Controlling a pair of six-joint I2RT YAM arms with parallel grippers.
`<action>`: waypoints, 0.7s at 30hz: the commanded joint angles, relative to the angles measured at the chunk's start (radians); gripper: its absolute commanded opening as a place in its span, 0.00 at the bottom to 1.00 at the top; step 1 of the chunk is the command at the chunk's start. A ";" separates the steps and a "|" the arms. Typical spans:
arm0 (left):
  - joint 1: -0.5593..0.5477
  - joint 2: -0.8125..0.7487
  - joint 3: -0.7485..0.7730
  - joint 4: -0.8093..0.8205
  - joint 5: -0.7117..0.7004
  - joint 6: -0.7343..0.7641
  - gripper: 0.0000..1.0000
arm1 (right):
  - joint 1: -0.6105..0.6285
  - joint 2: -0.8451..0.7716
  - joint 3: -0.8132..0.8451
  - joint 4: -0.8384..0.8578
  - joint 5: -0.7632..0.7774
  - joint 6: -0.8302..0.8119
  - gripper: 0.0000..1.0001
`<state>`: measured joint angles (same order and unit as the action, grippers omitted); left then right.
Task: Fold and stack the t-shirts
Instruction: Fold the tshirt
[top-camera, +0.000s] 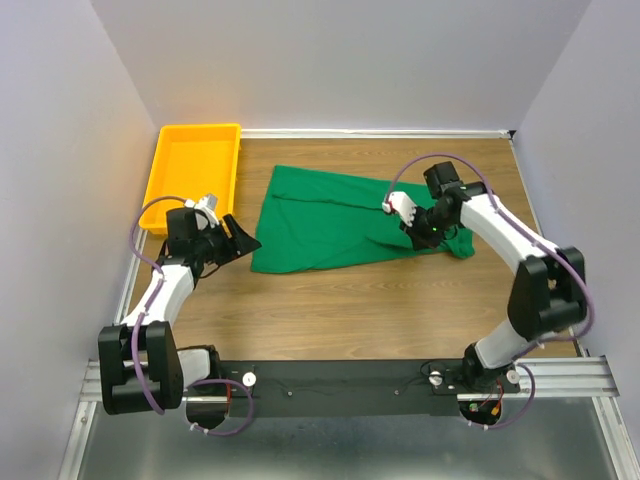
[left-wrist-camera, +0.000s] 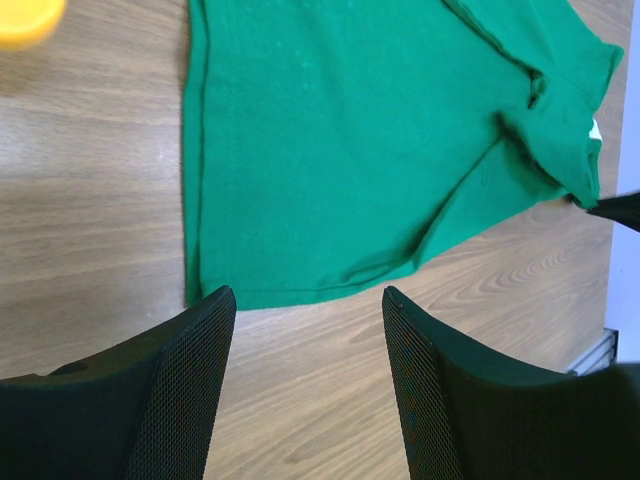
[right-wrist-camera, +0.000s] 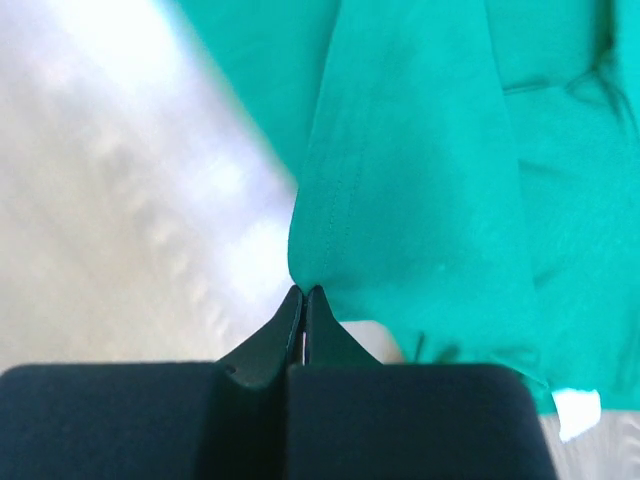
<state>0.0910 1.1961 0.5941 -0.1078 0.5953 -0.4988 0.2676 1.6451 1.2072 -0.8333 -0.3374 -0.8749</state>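
T-shirt (top-camera: 330, 222): one item, plain green, short-sleeved; lies mostly flat on the desk (top-camera: 350, 310), between the two tools, with loose folds at the end under the right tool.
T-shirt, near edge (left-wrist-camera: 300, 295): straight hem, just ahead of the left tool's tips and not touched by them.
T-shirt, label (right-wrist-camera: 578, 410): small white tag, low and to the side of the right tool's tips, on bunched cloth; also seen at the far edge of the left wrist view.
Right tool (top-camera: 418, 237): jaws fully closed, tips together on a stitched edge of the t-shirt (right-wrist-camera: 420, 200); the cloth rises in a fold straight from the tips (right-wrist-camera: 303, 293).
Left tool (top-camera: 244, 239): jaws wide apart, nothing between them; held over bare desk (left-wrist-camera: 90, 200) just short of the t-shirt (left-wrist-camera: 340, 150), tips pointing at it.
Left tool, fingers (left-wrist-camera: 190, 390): black, mesh-textured inner faces.
Tray (top-camera: 160, 170): yellow plastic, behind and beyond the left tool, well apart from the t-shirt; one corner shows in the left wrist view (left-wrist-camera: 25, 18).
Desk: wood-grain top, carrying the t-shirt and tray.
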 joint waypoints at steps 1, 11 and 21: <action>-0.026 -0.032 -0.010 -0.069 -0.011 -0.032 0.68 | 0.007 -0.170 -0.014 -0.374 -0.133 -0.287 0.00; -0.080 0.017 -0.002 -0.234 -0.170 -0.130 0.66 | 0.076 -0.370 -0.173 -0.556 -0.231 -0.299 0.01; -0.086 0.026 0.026 -0.317 -0.293 -0.237 0.68 | 0.186 -0.370 -0.090 -0.556 -0.451 -0.128 0.01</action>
<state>0.0105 1.2160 0.5945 -0.3691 0.3817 -0.6823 0.4461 1.2942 1.1156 -1.3224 -0.7101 -1.0504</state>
